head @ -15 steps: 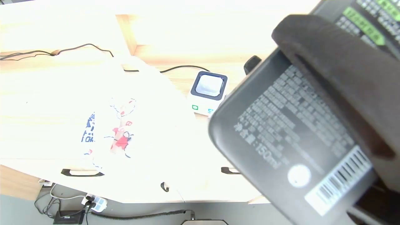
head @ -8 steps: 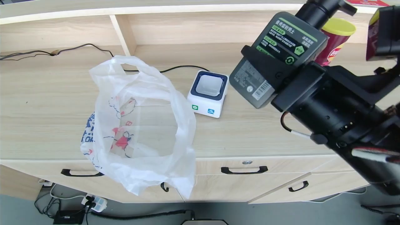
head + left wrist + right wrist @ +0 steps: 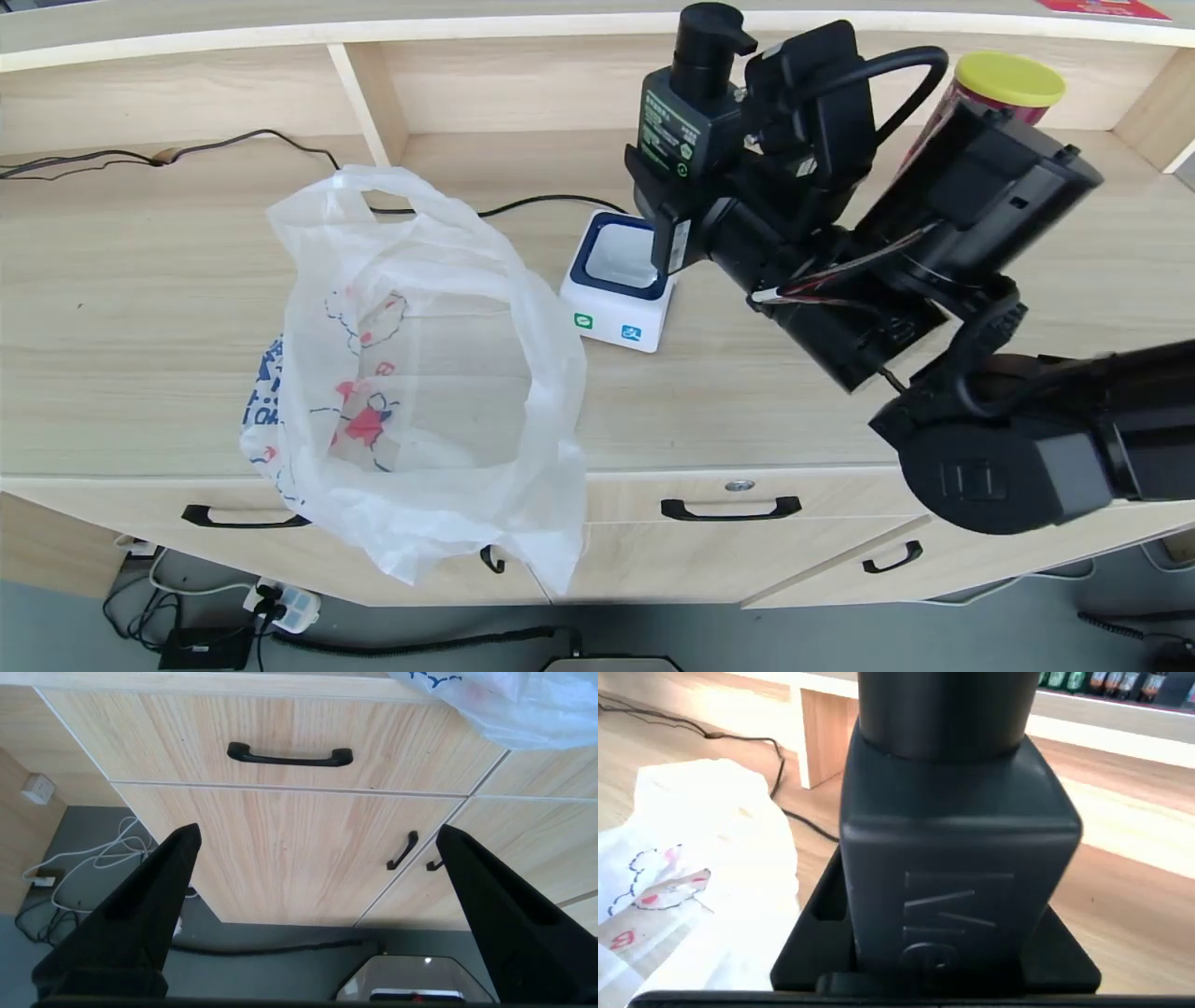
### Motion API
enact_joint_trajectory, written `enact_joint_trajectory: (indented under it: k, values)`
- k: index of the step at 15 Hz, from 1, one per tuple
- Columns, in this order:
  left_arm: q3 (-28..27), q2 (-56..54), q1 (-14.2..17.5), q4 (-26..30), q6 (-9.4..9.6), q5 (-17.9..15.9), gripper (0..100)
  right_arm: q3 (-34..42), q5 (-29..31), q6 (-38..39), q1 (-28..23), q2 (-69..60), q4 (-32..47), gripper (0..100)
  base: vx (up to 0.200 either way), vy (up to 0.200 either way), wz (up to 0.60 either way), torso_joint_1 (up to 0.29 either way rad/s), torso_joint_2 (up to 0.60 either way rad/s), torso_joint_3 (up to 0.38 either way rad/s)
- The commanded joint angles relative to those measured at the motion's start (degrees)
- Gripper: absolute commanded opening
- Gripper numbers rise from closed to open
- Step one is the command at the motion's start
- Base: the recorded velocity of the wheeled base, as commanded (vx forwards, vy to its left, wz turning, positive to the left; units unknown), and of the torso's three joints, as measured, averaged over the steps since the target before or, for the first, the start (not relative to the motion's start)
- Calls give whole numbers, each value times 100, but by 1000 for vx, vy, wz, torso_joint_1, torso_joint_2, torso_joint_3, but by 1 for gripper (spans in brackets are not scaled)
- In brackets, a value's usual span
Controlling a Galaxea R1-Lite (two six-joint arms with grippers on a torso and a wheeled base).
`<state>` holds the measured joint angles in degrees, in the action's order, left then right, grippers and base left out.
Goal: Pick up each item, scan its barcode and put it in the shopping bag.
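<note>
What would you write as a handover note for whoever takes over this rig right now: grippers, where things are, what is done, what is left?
Right gripper: shut on the black pump bottle, held upright just above the scanner on the counter.
Left gripper: open, empty, low before the drawer fronts.
Shopping bag: open, beside the scanner; contents unclear.
Done: bottle picked up, brought to the scanner.
Left: finish scan, bag the bottle; then the yellow-lidded can at the back.

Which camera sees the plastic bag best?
The head view: the whole shopping bag stands open on the counter. The right wrist view catches one side; the left wrist view just a corner hanging over the drawers.
</note>
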<state>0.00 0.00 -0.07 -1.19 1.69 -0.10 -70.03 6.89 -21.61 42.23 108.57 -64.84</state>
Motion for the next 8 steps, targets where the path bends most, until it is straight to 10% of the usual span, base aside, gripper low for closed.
enact_joint_trajectory:
  k: [1,8]
  values:
    - [0,9,-1,-4,-2,1,100,-942,14,-493,14,824,-125,0,0,0,0,0,0,0]
    - [0,9,-1,-4,-2,1,100,-1065,-1682,-2198,-303,964,-301,0,0,0,0,0,0,0]
